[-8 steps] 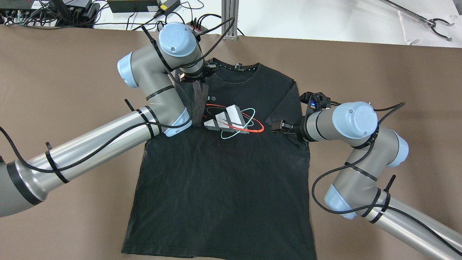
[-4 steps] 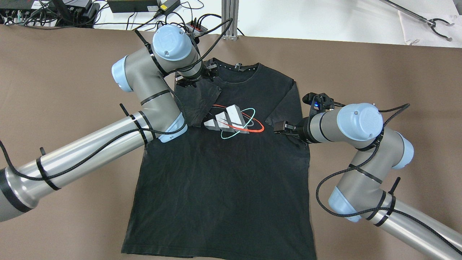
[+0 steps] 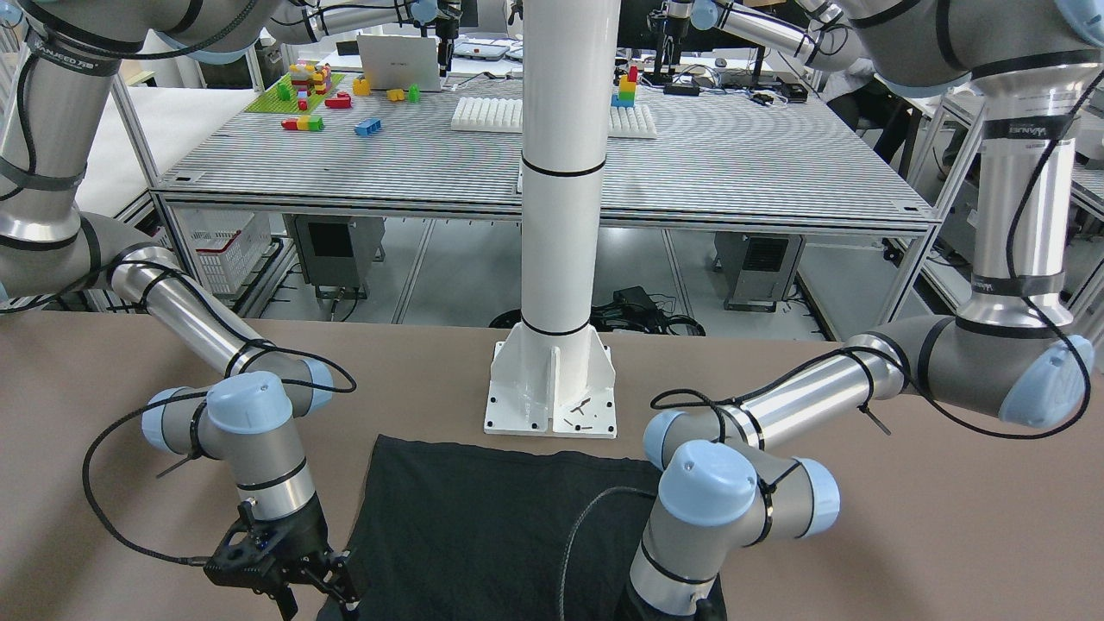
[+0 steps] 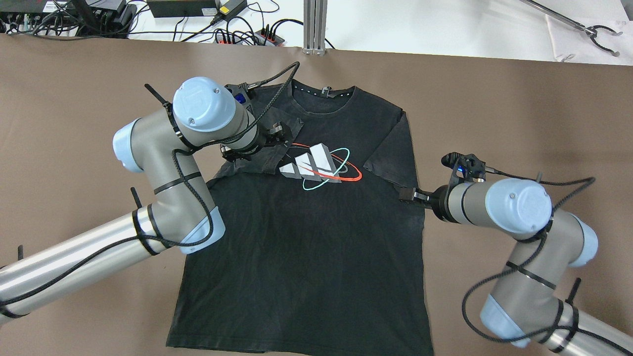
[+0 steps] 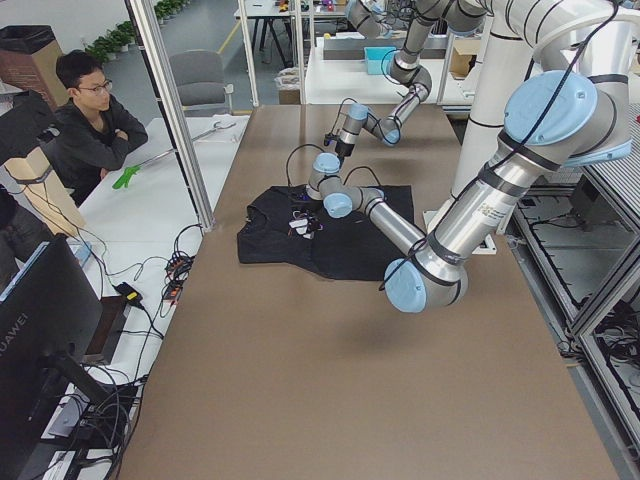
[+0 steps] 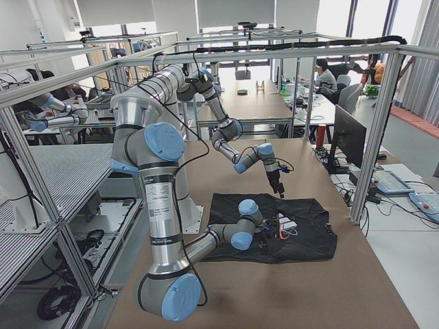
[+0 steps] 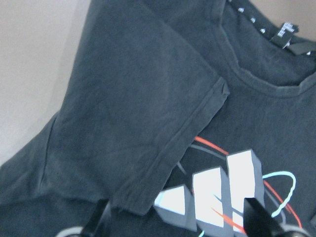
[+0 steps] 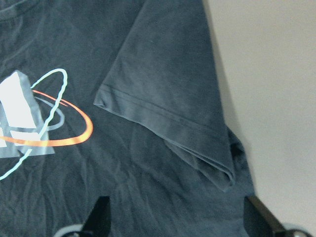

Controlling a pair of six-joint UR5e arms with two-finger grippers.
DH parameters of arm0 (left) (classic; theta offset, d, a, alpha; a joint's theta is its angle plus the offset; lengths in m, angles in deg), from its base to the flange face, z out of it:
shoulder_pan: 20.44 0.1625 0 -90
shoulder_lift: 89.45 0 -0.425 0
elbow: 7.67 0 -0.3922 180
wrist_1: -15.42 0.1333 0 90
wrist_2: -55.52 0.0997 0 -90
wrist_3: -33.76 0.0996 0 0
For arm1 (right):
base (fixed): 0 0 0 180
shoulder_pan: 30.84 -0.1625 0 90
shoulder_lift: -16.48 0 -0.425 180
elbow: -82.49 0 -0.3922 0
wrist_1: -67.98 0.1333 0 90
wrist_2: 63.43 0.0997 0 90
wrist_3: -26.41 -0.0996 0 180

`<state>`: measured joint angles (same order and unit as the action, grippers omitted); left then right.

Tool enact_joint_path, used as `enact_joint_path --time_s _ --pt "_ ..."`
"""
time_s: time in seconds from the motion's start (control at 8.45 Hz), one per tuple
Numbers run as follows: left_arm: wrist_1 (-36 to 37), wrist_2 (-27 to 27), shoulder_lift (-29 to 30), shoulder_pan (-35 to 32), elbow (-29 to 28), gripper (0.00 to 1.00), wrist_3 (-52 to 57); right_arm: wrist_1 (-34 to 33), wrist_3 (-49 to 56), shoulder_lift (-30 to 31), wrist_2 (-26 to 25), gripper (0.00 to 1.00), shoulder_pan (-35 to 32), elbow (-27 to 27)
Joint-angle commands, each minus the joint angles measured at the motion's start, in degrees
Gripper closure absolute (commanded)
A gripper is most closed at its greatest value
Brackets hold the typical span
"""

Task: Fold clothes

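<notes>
The clothes are one black T-shirt [image 4: 306,247] with a white, red and teal chest logo [image 4: 316,165], lying flat and face up on the brown table. Its two short sleeves are folded inward: one [image 4: 267,148] beside the logo, the other [image 4: 390,153] on the opposite side. My left gripper [image 7: 178,222] hovers open just above the folded sleeve [image 7: 143,123], holding nothing. My right gripper [image 8: 180,217] is open too, low over the shirt's side edge below the other sleeve [image 8: 173,98]. In the overhead view the right gripper [image 4: 408,194] points in at that edge.
The white pole's base plate [image 3: 552,397] stands just behind the shirt's hem. A power strip with cables [image 4: 247,37] and an aluminium post [image 4: 314,24] sit at the far table edge. A seated person [image 5: 90,120] watches from beyond the table's side.
My left gripper let go of the lifted sleeve, which now lies flat beside the logo, and the arm drew back from the collar. My right gripper slid off its sleeve toward the shirt's side edge.
</notes>
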<state>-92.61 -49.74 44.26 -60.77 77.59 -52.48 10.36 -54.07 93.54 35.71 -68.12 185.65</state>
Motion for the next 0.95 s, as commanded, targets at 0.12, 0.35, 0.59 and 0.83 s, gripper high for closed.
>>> enact_joint_path --time_s 0.12,0.35,0.59,0.83 --pt "7.31 1.81 -11.78 6.05 18.87 0.06 -4.63 -5.75 -15.27 15.20 -9.03 0.06 11.23 15.04" --pt "7.84 3.48 -13.02 7.38 20.99 0.06 -5.24 -5.84 -27.74 18.19 -16.39 0.06 22.45 17.14" --pt "7.83 4.44 -13.99 8.34 23.19 0.06 -6.21 -6.54 -40.40 22.15 -23.95 0.08 33.27 19.95" --pt "7.92 8.30 -14.26 9.66 23.37 0.06 -6.56 -10.65 -46.31 22.70 -30.28 0.19 41.90 21.20"
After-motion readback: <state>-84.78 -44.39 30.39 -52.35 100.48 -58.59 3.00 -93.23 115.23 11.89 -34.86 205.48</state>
